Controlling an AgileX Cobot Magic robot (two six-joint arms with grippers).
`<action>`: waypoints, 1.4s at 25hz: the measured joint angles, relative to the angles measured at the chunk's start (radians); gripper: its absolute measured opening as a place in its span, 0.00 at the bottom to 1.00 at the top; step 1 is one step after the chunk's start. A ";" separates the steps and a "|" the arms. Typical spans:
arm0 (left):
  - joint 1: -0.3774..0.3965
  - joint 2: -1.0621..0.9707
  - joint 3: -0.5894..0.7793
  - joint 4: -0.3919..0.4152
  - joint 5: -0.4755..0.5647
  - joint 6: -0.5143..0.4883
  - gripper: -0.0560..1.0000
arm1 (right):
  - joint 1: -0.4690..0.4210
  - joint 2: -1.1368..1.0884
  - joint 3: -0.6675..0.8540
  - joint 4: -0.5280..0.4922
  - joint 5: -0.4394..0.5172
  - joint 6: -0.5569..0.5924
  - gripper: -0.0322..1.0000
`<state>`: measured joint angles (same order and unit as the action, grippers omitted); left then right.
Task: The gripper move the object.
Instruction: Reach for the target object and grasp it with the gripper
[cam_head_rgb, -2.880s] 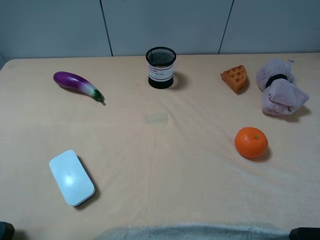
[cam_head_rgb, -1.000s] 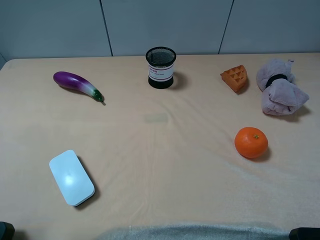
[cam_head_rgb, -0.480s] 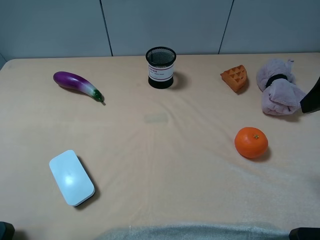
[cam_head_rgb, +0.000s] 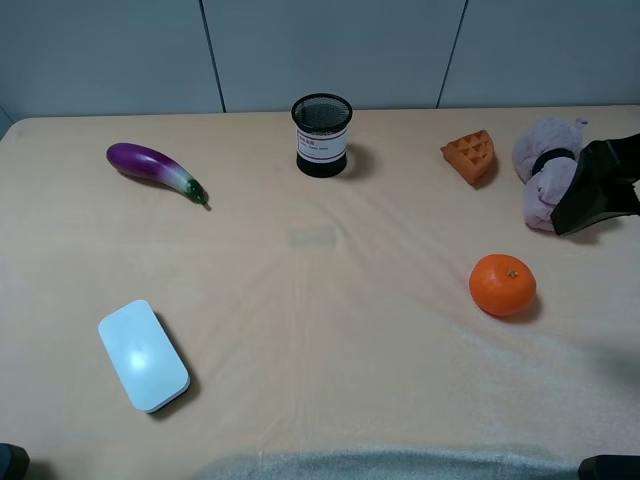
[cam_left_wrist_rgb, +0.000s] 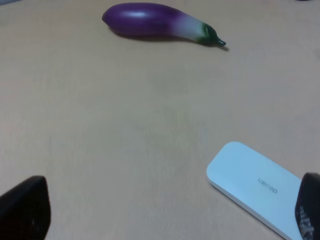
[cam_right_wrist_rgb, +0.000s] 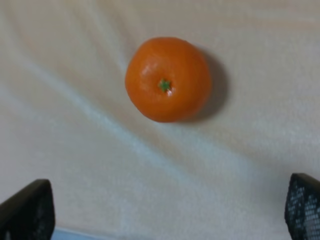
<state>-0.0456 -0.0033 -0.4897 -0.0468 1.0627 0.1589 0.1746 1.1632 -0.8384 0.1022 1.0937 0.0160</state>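
orange (cam_head_rgb: 502, 285): round, bright and glossy, sitting upright with its small green stem dimple facing up, lying at about 4 o'clock from the middle of the high view

right gripper (cam_head_rgb: 598, 190): black and angular, hanging at 1 o'clock from the orange, well apart from it, its two fingers (cam_right_wrist_rgb: 25, 212) standing spread wide

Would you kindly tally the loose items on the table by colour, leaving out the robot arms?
Orange: 2, the round orange citrus fruit and the orange-brown waffle-textured wedge
Purple: 1, the glossy purple eggplant
Mauve: 1, the bunched mauve cloth
Black: 1, the black mesh cup
White: 1, the flat white rounded box
Total: 6
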 joint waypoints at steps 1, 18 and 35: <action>0.000 0.000 0.000 0.000 0.000 0.000 0.98 | 0.011 0.014 0.000 -0.005 -0.004 0.001 0.70; 0.000 0.000 0.000 0.000 0.000 0.000 0.98 | 0.052 0.325 0.000 -0.008 -0.146 -0.002 0.70; 0.000 0.000 0.000 0.000 0.000 0.000 0.98 | 0.052 0.583 -0.001 0.018 -0.263 -0.047 0.70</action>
<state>-0.0456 -0.0033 -0.4897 -0.0468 1.0627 0.1589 0.2263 1.7466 -0.8396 0.1199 0.8309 -0.0312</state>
